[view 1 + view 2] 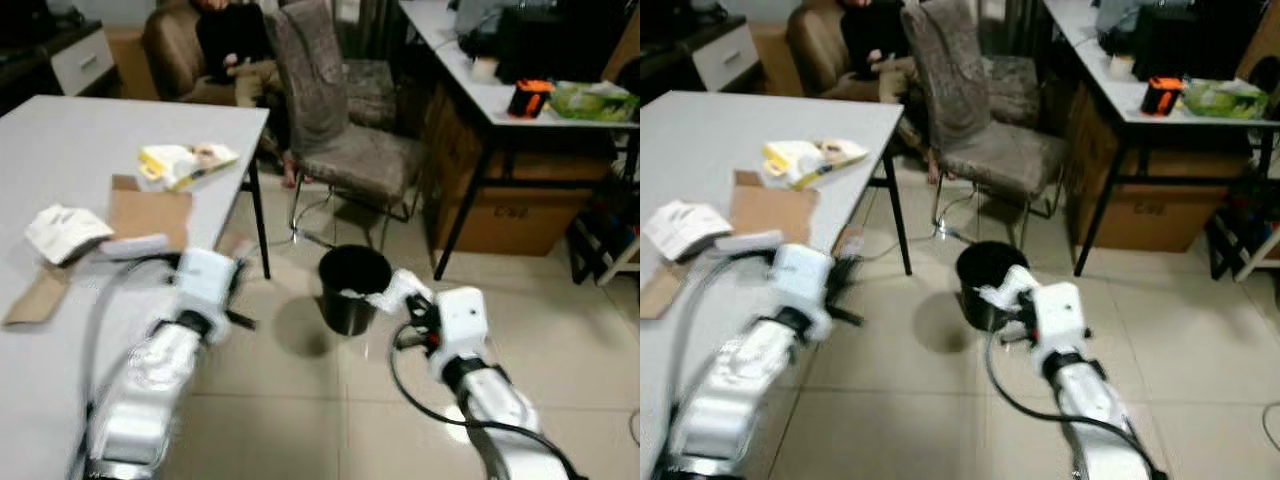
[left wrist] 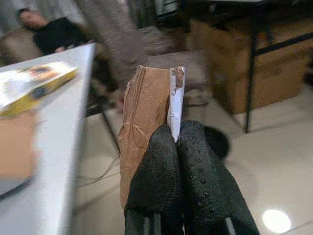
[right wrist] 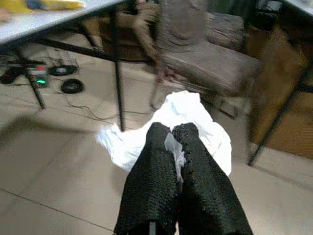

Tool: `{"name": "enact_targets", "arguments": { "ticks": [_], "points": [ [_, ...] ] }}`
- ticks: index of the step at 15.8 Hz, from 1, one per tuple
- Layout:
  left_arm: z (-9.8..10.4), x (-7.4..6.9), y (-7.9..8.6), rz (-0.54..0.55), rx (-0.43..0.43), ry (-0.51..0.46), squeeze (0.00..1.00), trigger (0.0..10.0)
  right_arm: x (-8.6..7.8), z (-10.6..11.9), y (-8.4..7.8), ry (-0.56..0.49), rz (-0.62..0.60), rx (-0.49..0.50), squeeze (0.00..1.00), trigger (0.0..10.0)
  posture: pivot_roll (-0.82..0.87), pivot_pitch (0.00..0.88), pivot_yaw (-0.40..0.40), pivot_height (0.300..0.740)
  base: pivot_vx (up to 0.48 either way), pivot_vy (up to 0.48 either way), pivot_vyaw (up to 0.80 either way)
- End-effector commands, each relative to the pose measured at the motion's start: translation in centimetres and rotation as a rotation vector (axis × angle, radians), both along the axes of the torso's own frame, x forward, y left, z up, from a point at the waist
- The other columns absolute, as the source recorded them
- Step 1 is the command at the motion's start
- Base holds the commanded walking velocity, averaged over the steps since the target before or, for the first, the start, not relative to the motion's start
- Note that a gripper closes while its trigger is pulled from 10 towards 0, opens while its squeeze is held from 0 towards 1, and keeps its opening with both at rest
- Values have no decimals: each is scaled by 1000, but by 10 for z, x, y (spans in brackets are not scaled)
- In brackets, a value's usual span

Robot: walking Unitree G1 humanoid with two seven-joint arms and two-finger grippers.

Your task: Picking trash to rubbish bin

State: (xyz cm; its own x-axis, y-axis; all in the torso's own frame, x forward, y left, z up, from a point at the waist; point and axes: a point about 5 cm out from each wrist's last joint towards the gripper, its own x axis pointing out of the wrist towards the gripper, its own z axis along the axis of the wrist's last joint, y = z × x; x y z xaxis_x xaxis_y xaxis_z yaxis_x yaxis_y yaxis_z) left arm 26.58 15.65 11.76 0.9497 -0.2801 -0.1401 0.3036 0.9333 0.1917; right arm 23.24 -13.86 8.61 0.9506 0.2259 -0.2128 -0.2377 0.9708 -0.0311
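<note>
A black rubbish bin (image 1: 352, 288) stands on the tiled floor between the table and a chair. My right gripper (image 3: 173, 129) is shut on a crumpled white paper (image 3: 195, 115) and holds it at the bin's right rim (image 1: 393, 291). Beside the table's right edge, my left gripper (image 2: 175, 129) is shut on a torn brown cardboard piece (image 2: 146, 107), left of the bin. On the white table (image 1: 60, 140) lie a yellow packet (image 1: 185, 163), a flat cardboard sheet (image 1: 150, 212) and a crumpled white paper (image 1: 65, 232).
A grey padded chair (image 1: 340, 120) stands just behind the bin. A person (image 1: 235, 45) sits in an armchair at the back. A desk (image 1: 495, 100) with a cardboard box (image 1: 510, 215) under it stands at the right. Cables (image 3: 63, 78) lie under the table.
</note>
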Motion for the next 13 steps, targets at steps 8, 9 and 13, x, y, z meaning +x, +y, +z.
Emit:
{"name": "enact_targets", "arguments": {
  "ticks": [8, 9, 13],
  "points": [
    [-4, 4, -1, -35, 0, 36, 0, 10000, 0, 0, 4, 4, 5, 25, 0, 10000, -40, 0, 33, 740, 0, -38, 0],
    [-5, 4, -1, -38, -8, 48, 0, 10000, 0, -1, 4, 7, 4, 24, 0, 10000, -39, 0, 34, 740, 0, 0, 0],
    [-6, 7, -3, -64, 19, 2, 0, 10000, 1, -15, -1, 71, -20, 12, 0, 10000, -37, 0, 25, 740, 0, 0, -323]
  ]
}}
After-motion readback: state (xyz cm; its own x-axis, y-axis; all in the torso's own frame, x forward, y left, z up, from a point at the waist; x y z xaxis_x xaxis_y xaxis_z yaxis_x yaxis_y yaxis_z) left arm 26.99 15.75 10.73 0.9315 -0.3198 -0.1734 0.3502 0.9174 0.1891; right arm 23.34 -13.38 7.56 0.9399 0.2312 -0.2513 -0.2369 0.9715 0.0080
